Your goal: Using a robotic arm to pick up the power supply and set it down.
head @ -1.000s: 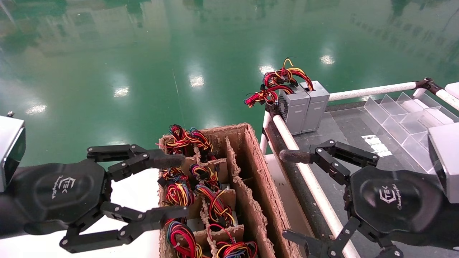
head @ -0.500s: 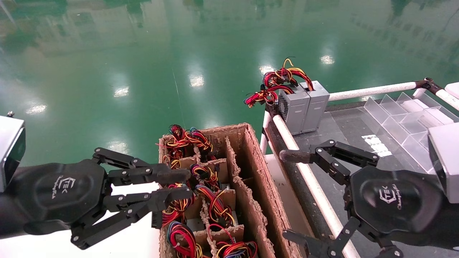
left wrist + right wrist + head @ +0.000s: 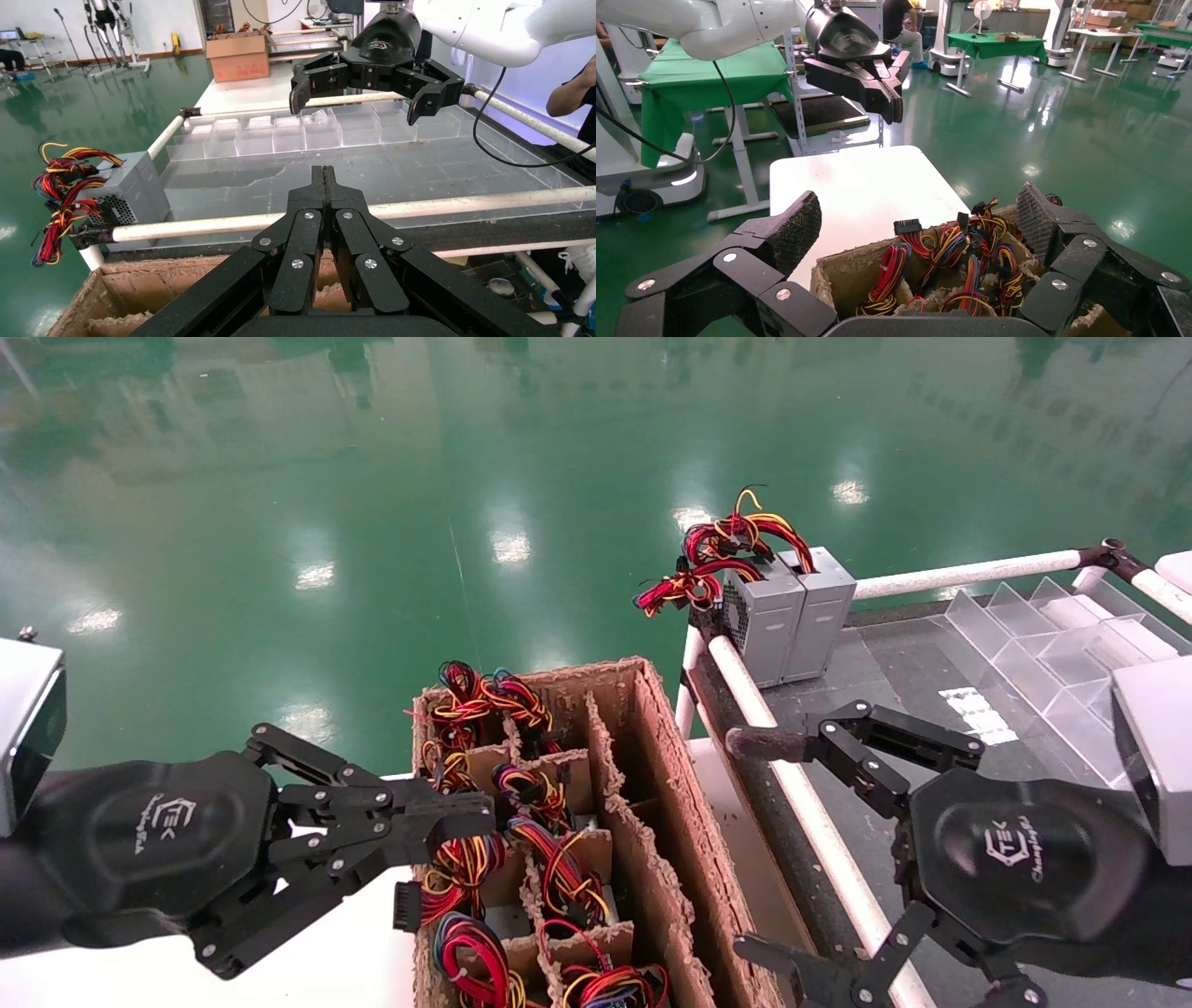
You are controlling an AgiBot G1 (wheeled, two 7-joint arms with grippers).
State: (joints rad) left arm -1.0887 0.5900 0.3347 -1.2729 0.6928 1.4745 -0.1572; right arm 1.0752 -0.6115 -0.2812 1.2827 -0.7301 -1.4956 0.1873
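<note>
Cardboard box point(image 3: 652, 775) left of table point(image 3: 894, 663); two supplies point(image 3: 787, 612) apparently at table's far-left corner.

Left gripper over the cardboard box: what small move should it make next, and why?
Probably open, then dip toward the power supply wires. The left gripper hangs above the left edge of the cardboard box with its fingers shut on nothing, so it can't take anything like this. The right gripper waits open over the table rail.

The power supplies point(image 3: 549, 859) in the carton point(image 3: 652, 822) are hidden beneath their wires. The carton's near end is cut off by the head view's lower edge. The right gripper's point(image 3: 773, 859) lower finger is partly cropped there.
</note>
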